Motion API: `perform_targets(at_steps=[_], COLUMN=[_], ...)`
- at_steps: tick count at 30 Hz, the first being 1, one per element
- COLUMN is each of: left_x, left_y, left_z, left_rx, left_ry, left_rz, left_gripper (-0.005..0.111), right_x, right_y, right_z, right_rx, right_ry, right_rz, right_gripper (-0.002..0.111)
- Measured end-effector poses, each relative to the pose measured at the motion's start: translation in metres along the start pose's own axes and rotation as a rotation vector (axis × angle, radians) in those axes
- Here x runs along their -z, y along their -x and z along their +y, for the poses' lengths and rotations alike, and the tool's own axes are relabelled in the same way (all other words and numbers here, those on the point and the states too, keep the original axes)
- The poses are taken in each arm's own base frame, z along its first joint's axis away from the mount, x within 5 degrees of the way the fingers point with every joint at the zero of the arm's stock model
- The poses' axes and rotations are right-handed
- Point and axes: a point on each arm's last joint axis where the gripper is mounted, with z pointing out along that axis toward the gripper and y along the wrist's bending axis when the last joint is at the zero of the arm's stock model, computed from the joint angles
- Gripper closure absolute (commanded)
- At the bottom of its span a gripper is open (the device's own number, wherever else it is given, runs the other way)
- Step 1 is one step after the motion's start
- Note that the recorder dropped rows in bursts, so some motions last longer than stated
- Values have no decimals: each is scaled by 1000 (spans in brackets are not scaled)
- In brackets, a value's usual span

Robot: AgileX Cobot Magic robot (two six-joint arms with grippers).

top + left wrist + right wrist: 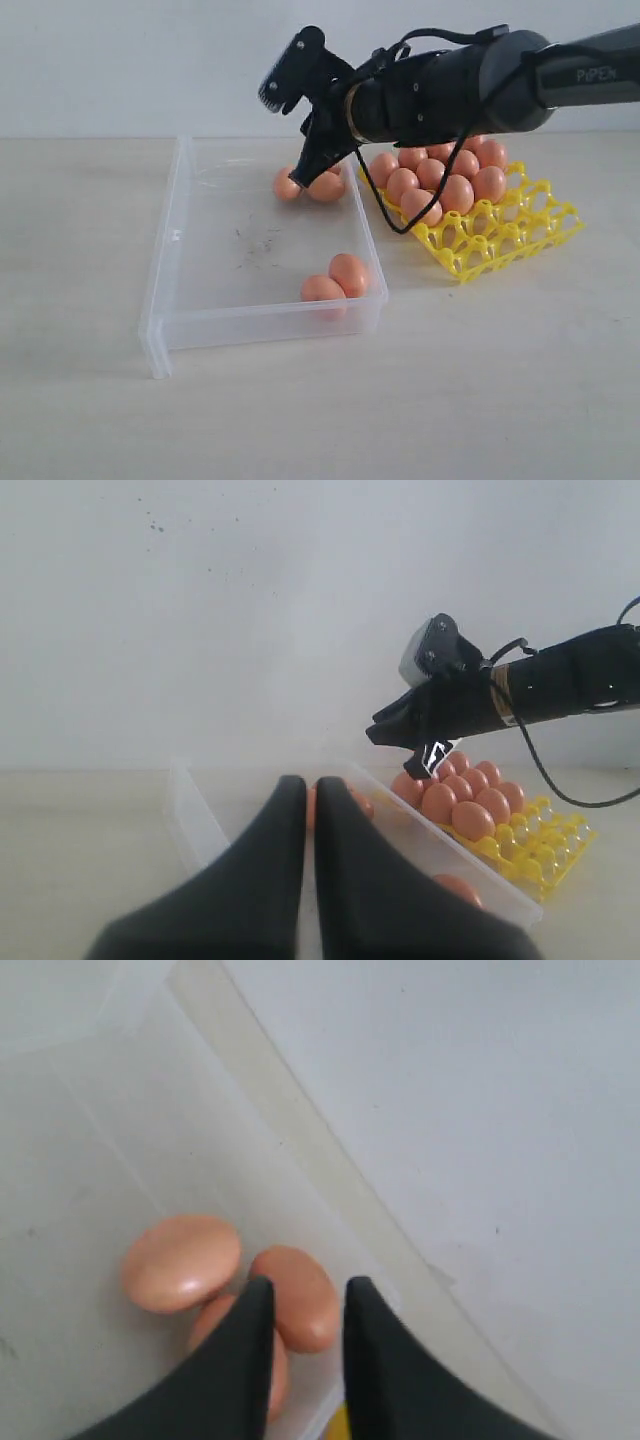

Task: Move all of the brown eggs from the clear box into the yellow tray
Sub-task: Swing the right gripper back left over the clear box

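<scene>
We see the right gripper (308, 172) above the box's (165, 250) far right corner. Its fingers (255, 1340) stand narrowly apart above one of three smooth eggs (298, 1300). Two more eggs (335, 282) lie against the near right wall, and the scuffed clear floor between lies open. The left gripper (305, 785) is closed and empty. Other eggs (440, 175) sit in the yellow lattice tray (510, 235) beside the box.

Pale table (80, 400) under clear box (165, 250) and yellow tray (500, 245)
</scene>
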Motion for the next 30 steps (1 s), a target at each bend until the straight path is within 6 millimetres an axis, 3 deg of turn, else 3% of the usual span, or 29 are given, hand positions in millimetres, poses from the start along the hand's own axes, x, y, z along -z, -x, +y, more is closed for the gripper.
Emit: perform_targets(at_steps=[2,4,6,8,11,13,15,18,20,24,26,30], left_x=[0,0,0,0,0,0,0,0,0,0,0,0], left_y=[0,0,0,0,0,0,0,0,0,0,0,0], left_z=[0,0,0,0,1,2,2,2,2,2,2,2], left_rx=[0,0,0,0,-2,-3,-3,-3,-3,-3,-3,-3], left_ry=[0,0,0,0,17,30,35,35,35,35,35,35], left_rz=[0,0,0,0,-3,-5,-5,-5,-5,-5,-5,-5], left_gripper=[103,103,103,103,103,103,103,103,103,103,103,103], right_x=[-1,0,8,13,16,19,18,1,-11,-10,-3,0], right_y=[5,14,31,43,50,53,57,60,61,55,51,47], right_z=[-9,-18,-17,-9,7,17,28,30,13,-30,-42,-33], right_rx=[-341,-562,-561,-481,-451,-380,-321,-311,-334,-322,-260,-88], right_ry=[38,199,352,335,76,-126,-272,-179,-35,180,284,466], right_rz=[-59,-276,-590,-823,-990,-996,-918,-622,-346,64,194,319], right_gripper=[108,108,108,108,108,108,108,108,108,108,103,80])
